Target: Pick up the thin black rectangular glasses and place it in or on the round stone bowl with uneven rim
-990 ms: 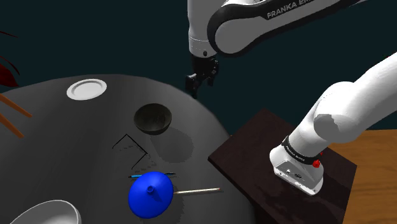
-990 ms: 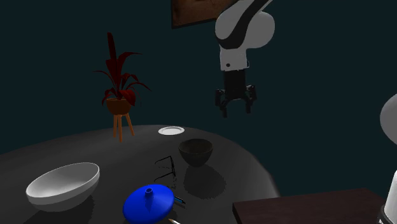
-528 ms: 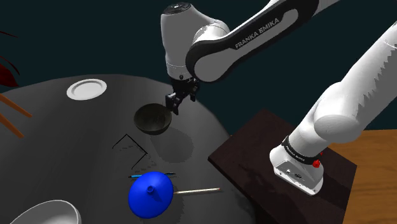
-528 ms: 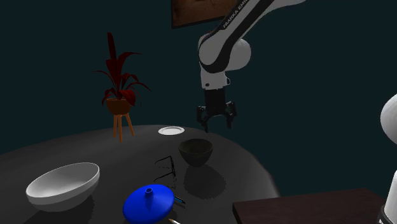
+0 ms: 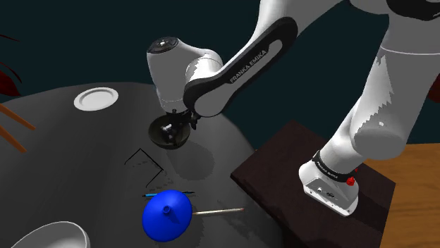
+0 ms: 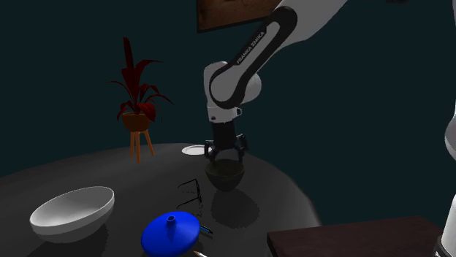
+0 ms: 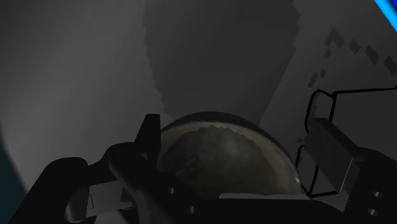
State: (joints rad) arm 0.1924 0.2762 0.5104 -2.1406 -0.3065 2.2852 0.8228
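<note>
**A:** Wrist view: the fingers (image 7: 149,137) stand well apart, gripping nothing, with the dark bowl (image 7: 222,153) showing between them.

**B:** And the thin black glasses (image 5: 144,160)?

**A:** Flat on the dark bench (image 5: 70,162), near the bowl, between it and the blue round object (image 5: 167,215).

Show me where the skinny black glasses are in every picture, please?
Shoulder view: the glasses lie left of the middle, down and left of the bowl.
Second exterior view: the glasses sit just left of the bowl, a little lower.
Wrist view: the glasses are a black outline right beside the bowl.
Shared landmark: the bowl, next to the glasses every time.
</note>
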